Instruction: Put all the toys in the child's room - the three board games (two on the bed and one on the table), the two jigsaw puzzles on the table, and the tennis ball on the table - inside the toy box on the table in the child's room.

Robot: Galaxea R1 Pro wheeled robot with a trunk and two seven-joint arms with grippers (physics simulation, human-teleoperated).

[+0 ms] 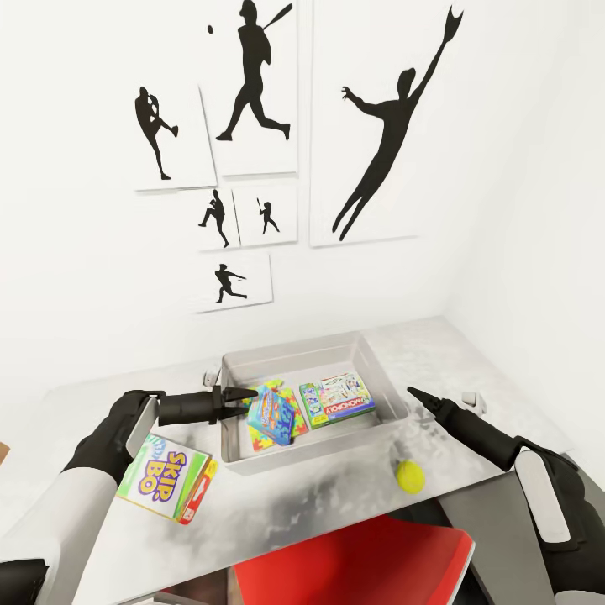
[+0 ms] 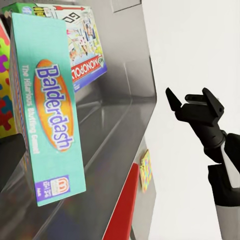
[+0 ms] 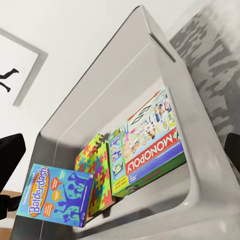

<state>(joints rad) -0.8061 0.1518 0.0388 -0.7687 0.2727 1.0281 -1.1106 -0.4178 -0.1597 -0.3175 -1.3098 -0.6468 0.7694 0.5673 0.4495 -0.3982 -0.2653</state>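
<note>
Left gripper (image 1: 244,395) has let go of the Balderdash box (image 1: 276,412) above the toy box (image 1: 395,418), which holds the Monopoly box (image 1: 339,400) and a jigsaw puzzle (image 1: 267,437). Right gripper (image 1: 413,393) spread, holding nothing.

A child's bedroom, plainly: black baseball-player silhouette pictures (image 1: 252,84) cover the white wall behind the pale table (image 1: 336,496), where a grey toy box (image 1: 395,370) holds board games (image 1: 338,401) and a jigsaw puzzle (image 1: 265,437).

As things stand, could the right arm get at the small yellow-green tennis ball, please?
Probably yes. The small yellow-green tennis ball lies on the pale grey-white table just outside the light-grey plastic toy box, near the right gripper, with nothing between them.
</note>
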